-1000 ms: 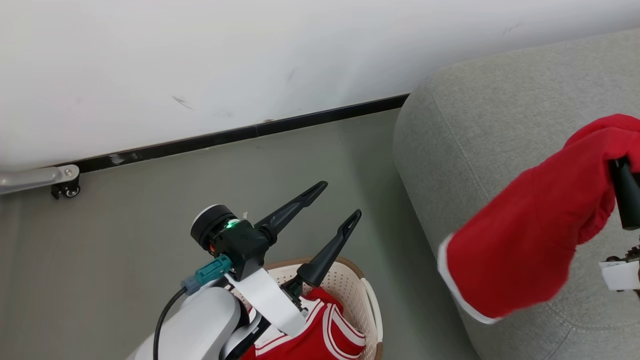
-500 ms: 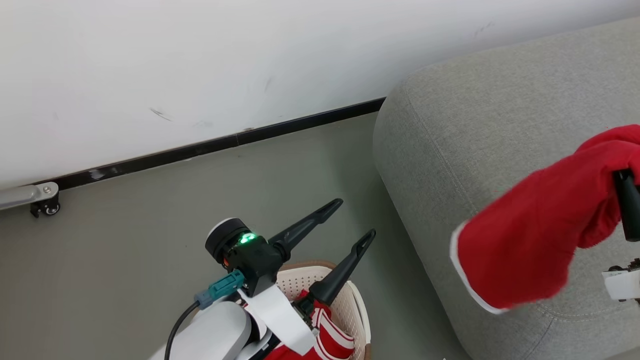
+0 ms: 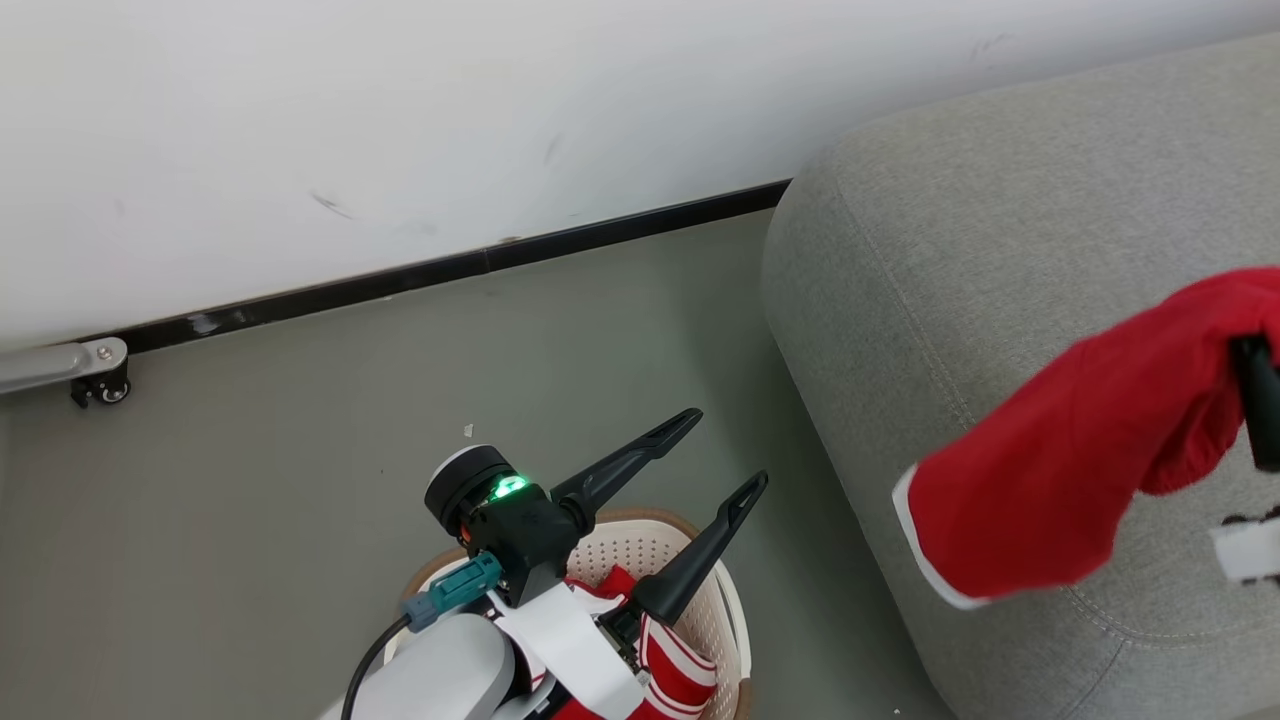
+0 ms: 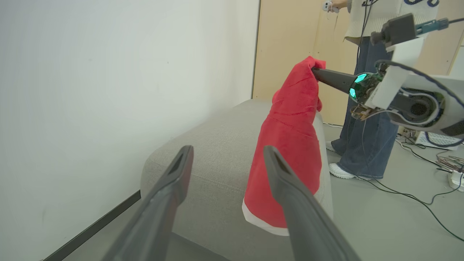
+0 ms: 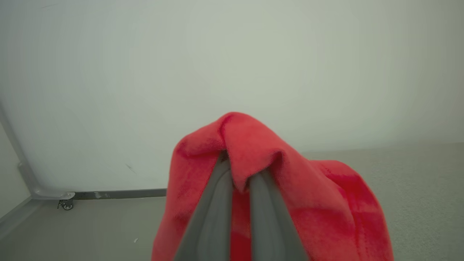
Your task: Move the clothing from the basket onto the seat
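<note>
Limply, the red white-hemmed clothing [image 3: 1040, 500] hangs pinched in the right claw [image 4: 320, 74]; left claw [image 3: 728, 447] spread.

Right claw [image 3: 1258, 400] cut by frame edge, tips buried in red garment [image 3: 1050, 480]. Basket [image 3: 640, 545] mostly under left arm [image 3: 450, 670], bottom cropped. Jersey [image 3: 680, 672] lettering hidden. Person [image 4: 366, 137] cropped above waist. Seat [image 3: 950, 300] runs off right edge.
</note>
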